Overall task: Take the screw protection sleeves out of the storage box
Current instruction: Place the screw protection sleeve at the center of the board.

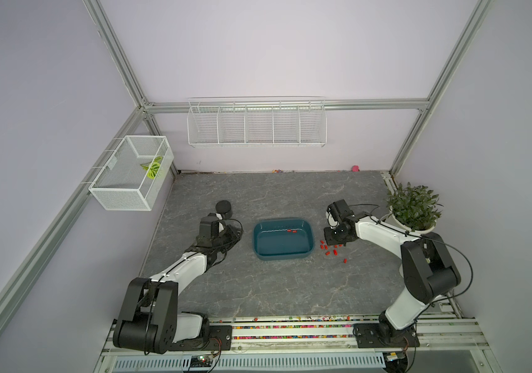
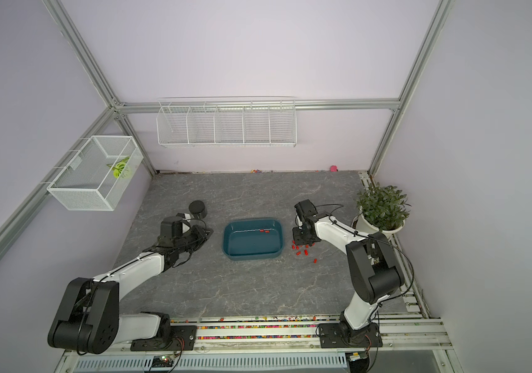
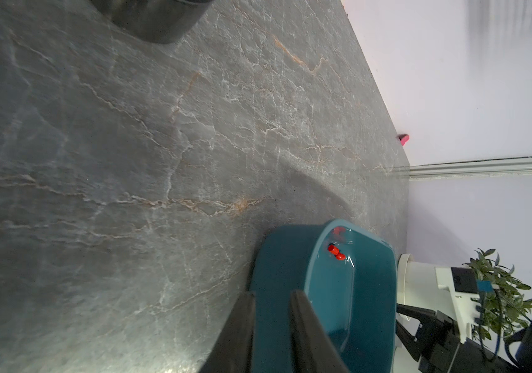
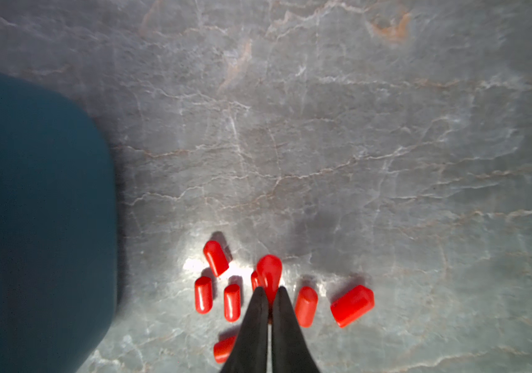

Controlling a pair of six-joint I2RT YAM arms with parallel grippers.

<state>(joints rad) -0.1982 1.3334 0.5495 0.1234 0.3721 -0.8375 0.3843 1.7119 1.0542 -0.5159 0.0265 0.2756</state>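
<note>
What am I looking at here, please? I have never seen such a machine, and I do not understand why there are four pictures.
Two robot arms stand at a grey table. Two pictures look down from above; the other two come from cameras on each arm's wrist. A teal storage box holds two red screw protection sleeves; more sleeves lie beside it. The right gripper pinches one sleeve. The left gripper is open and empty. A black cup and a potted plant stand nearby.

Red sleeves [image 4: 215, 258], teal box [image 1: 282, 257], grey veined table [image 1: 258, 290].
</note>
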